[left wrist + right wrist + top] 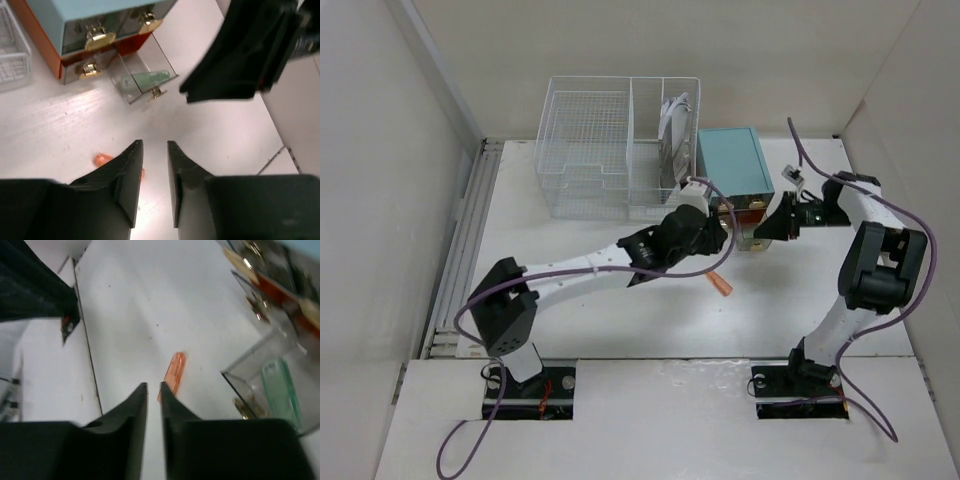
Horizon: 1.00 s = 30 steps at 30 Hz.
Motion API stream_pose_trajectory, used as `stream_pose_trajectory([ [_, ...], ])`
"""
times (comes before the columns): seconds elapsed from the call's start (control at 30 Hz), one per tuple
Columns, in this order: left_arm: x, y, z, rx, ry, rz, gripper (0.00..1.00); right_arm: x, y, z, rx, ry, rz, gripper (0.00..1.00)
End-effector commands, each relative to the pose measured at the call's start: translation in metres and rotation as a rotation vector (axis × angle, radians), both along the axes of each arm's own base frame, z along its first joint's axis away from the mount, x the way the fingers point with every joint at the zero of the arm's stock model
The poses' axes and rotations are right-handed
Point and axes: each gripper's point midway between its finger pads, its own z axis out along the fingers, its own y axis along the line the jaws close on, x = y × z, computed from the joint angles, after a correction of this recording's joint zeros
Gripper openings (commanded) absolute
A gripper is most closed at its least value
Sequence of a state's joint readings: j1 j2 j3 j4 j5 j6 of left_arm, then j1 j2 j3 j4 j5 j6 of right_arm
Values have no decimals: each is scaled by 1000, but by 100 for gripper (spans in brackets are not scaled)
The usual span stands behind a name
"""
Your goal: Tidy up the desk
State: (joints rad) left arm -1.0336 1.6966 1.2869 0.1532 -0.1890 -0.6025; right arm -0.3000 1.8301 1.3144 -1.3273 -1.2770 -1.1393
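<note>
The white desk (620, 320) carries a small teal drawer box (730, 160) at the back. Its clear lower drawer (142, 75) is pulled open with a green translucent piece (150, 80) lying inside; both also show in the right wrist view, drawer (250, 365) and green piece (277, 390). An orange translucent piece (720, 287) lies loose on the desk in front of the box. My left gripper (716, 234) hovers above it, jaws a little apart and empty (155, 145). My right gripper (762, 230) is beside the drawer, jaws almost together and empty (154, 385), the orange piece (174, 371) just beyond its tips.
A white wire-mesh basket (610, 150) stands at the back left of the box, with some upright items (672, 130) in its right compartment. A grey rail (465, 230) runs along the desk's left edge. The two grippers are close together.
</note>
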Motion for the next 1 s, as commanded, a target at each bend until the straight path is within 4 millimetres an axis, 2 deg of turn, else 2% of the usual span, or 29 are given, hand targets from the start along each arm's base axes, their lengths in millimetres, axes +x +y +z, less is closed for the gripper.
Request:
stream_pose_trajectory([
  [0.0,-21,15,8,-16,-37,42,24,2,28,54,-91,-289,136,29],
  [0.03,-29,23,-10,15,-18,47,41,9,35,54,-160,-366,178,33],
  [0.07,-40,24,-9,0,-8,46,48,16,37,58,-198,-408,171,36],
  [0.1,-46,29,-17,15,5,51,53,15,40,52,-224,-330,125,40],
  [0.13,-48,39,-34,44,23,73,56,19,35,55,-344,-399,94,46],
  [0.17,-56,41,-40,46,39,66,61,37,44,61,-412,-535,77,48],
  [0.2,-63,45,-41,42,45,73,63,39,48,62,-460,-527,12,51],
  [0.23,-61,53,-45,40,64,118,64,29,50,59,-518,-575,-16,56],
  [0.27,-68,61,-58,60,83,132,64,36,56,61,-604,-654,-55,60],
  [0.3,-69,68,-54,43,90,154,65,34,59,60,-634,-672,-84,65],
  [0.33,-74,77,-62,70,108,173,65,27,60,46,-658,-632,-114,68],
  [0.37,-76,88,-68,64,134,242,65,25,55,45,-722,-639,-151,72],
  [0.4,-76,98,-72,69,150,282,65,20,67,43,-726,-650,-143,72],
  [0.43,-86,108,-74,83,164,299,65,15,69,34,-735,-619,-143,72],
  [0.47,-87,118,-75,79,163,342,65,6,71,19,-755,-589,-132,72],
  [0.5,-89,128,-85,64,193,383,65,5,74,15,-773,-592,-140,72],
  [0.57,-102,133,-81,20,207,382,64,4,71,4,-792,-523,-186,73],
  [0.6,-105,142,-88,31,207,400,64,10,68,-4,-844,-494,-200,73],
  [0.63,-108,144,-88,7,221,414,64,2,72,-13,-872,-458,-156,73],
  [0.7,-116,151,-86,2,223,422,64,6,74,-21,-925,-445,-144,73],
  [0.8,-124,156,-86,-10,235,436,64,-4,91,-28,-952,-428,-63,73],
  [0.83,-127,159,-92,5,239,433,64,-8,94,-39,-987,-401,-26,73],
  [0.93,-128,165,-90,3,236,450,64,-19,107,-60,-1033,-367,73,73],
  [0.97,-132,167,-95,24,235,441,64,-24,108,-67,-1046,-351,100,72],
])
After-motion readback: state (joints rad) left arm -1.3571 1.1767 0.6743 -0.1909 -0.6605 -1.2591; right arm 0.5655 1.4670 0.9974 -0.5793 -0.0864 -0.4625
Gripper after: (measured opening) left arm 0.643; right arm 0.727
